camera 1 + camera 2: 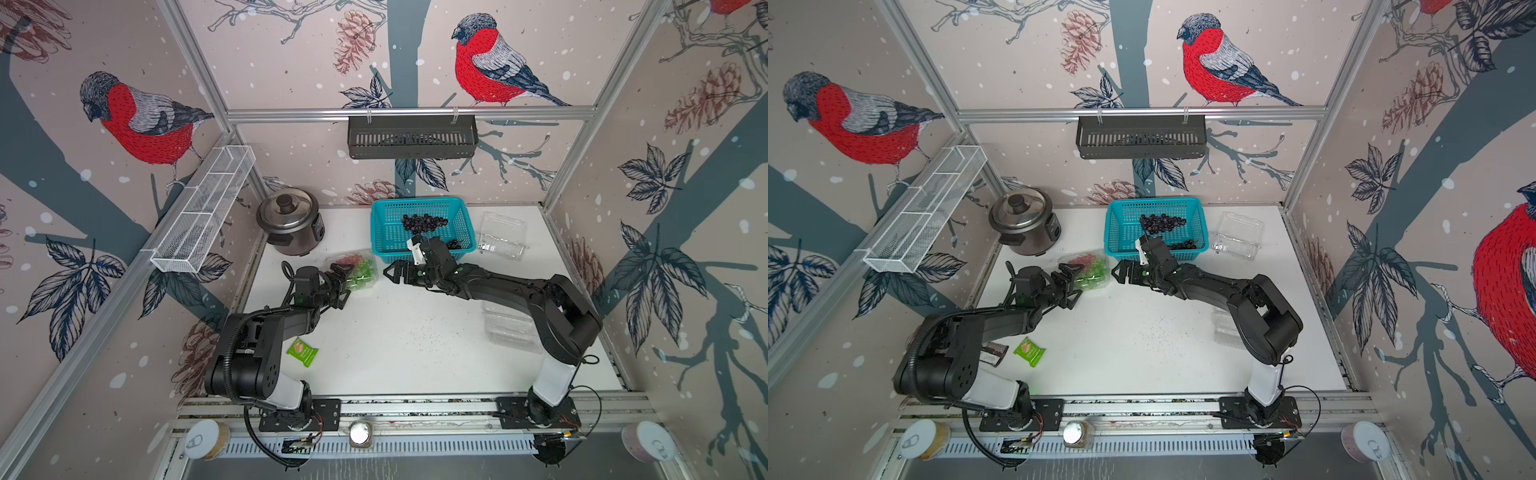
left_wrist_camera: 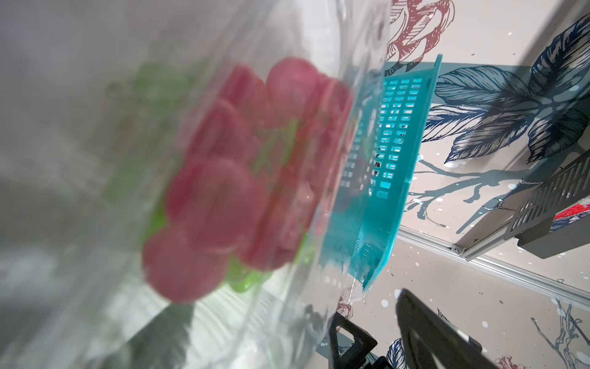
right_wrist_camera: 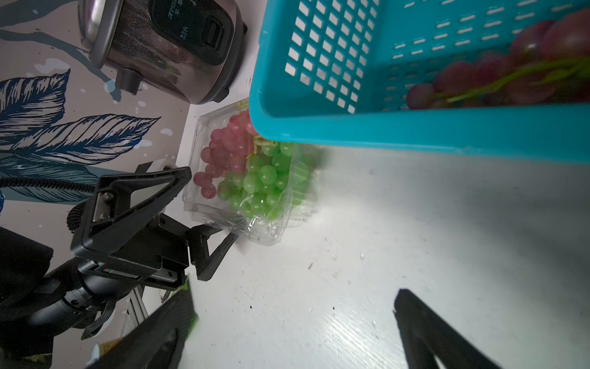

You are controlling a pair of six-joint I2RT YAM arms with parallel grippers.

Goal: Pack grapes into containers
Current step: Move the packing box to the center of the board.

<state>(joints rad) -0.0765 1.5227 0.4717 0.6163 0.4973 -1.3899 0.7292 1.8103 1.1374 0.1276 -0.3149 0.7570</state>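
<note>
- The white table (image 1: 415, 332) is my whole work floor. Most things for the job sit on its far half.
- My right gripper (image 1: 388, 273) hangs low over bare tabletop, just off the basket's front left corner. Its fingers are spread wide with nothing between them.
- My left gripper (image 3: 207, 211) is spread just as wide, with its tips flanking the near end of the filled container. I cannot tell whether they press on the plastic.
- The teal basket (image 1: 419, 205) stands at the back centre. It holds a dark bunch (image 1: 422, 224) and a smaller dark cluster (image 1: 455, 245) at its front right corner.
- The rice cooker (image 1: 291, 224) sits in the back left corner with its lid on.
- The filled container (image 3: 265, 238) lies between the cooker and the basket, close to the basket's front left corner.
- An empty container (image 1: 503, 237) rests just right of the basket. A third container (image 1: 507, 328) lies near the right edge, partly hidden under my right arm.
- Inside the filled one, red grapes (image 3: 223, 147) lie on the cooker side and green grapes (image 3: 265, 179) beside them.
- A green packet (image 1: 302, 352) lies flat near my left arm.
</note>
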